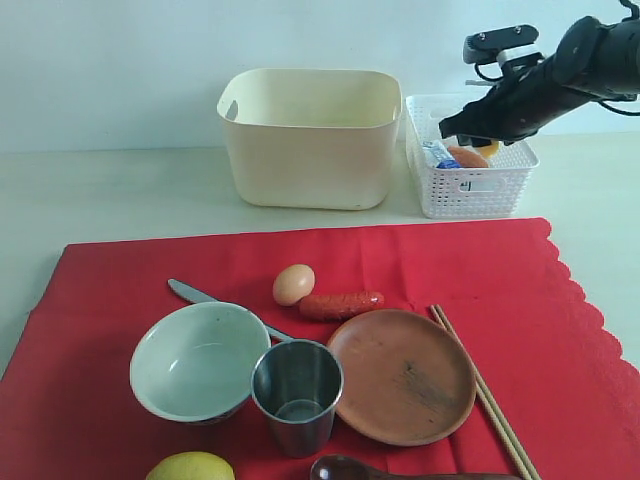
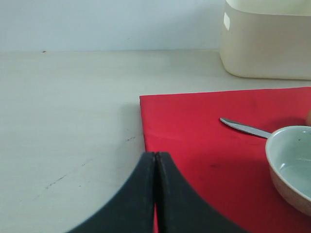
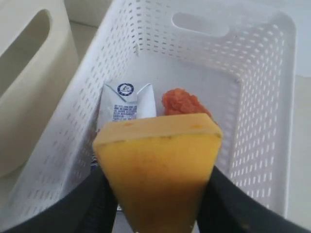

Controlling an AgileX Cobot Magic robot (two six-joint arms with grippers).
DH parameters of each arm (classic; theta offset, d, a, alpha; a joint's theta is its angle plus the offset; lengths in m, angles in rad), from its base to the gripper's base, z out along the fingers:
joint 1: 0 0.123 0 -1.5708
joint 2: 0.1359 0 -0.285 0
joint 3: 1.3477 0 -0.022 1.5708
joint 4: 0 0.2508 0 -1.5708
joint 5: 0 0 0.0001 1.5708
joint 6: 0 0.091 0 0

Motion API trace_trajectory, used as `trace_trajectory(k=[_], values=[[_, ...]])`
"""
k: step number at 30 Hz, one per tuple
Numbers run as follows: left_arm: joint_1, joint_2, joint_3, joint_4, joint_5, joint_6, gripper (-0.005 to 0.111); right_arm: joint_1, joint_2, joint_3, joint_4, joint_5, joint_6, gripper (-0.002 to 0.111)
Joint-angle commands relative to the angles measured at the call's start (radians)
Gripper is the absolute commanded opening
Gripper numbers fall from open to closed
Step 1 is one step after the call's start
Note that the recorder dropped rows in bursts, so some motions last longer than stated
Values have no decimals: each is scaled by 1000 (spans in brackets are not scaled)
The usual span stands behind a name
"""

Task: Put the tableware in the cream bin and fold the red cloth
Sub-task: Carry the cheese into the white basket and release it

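Red cloth [image 1: 560, 330] is lying unfolded with bowl [image 1: 197, 360], steel cup [image 1: 297, 394] and brown plate [image 1: 402, 375] sitting on it — none binned — while the right gripper [image 3: 155, 194] is clamping a cheese wedge [image 3: 158, 165] over the white basket [image 3: 262, 97], the left gripper [image 2: 155, 194] closed and empty.

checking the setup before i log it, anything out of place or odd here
Mostly tidy. The knife lies partly hidden behind the bowl. An egg, a sausage and a lemon sit among the tableware on the red cloth. Nothing looks spilled or damaged.
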Motion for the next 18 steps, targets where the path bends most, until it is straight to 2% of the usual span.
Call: trace_trajectory(k=[1, 13, 16, 18], values=[[-7, -6, 2, -4, -10, -2, 0, -20, 22, -15, -8, -20, 10, 4], [-7, -6, 2, -4, -10, -2, 0, -27, 66, -15, -17, -24, -14, 5], [-7, -6, 2, -4, -10, -2, 0, -27, 66, -15, -17, -27, -17, 16], [-7, -6, 2, -4, -10, -2, 0, -27, 66, -15, -17, -32, -17, 30]])
